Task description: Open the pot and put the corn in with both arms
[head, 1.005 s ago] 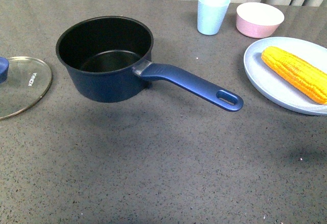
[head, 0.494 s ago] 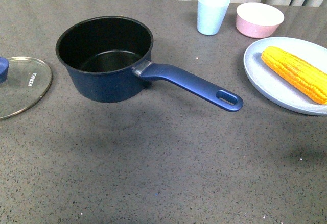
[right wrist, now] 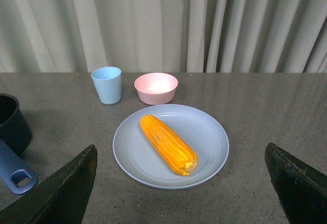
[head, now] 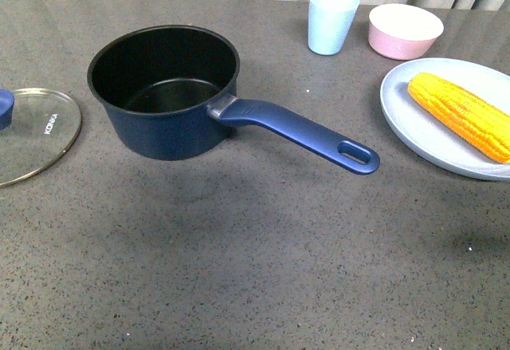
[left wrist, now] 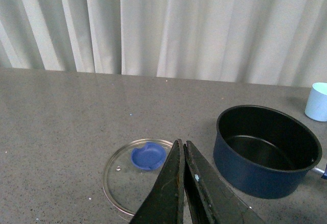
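Change: nothing moved since earlier.
Pot: dark navy-blue saucepan (head: 163, 95), uncovered, on grey worktop (head: 255, 270).
Corn: yellow-orange cob (head: 460, 115) on pale-blue plate (head: 414, 119).
Left hand (left wrist: 181, 145): closed, empty.
Right hand (right wrist: 180, 150): wide open, empty.

Even soft light, sharp, faint shadows.

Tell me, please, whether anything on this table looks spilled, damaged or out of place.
Nothing stands out. The pot stands upright and empty, its glass lid lies flat beside it, the corn rests whole on the plate, and the cup and pink bowl stand upright with nothing spilled.
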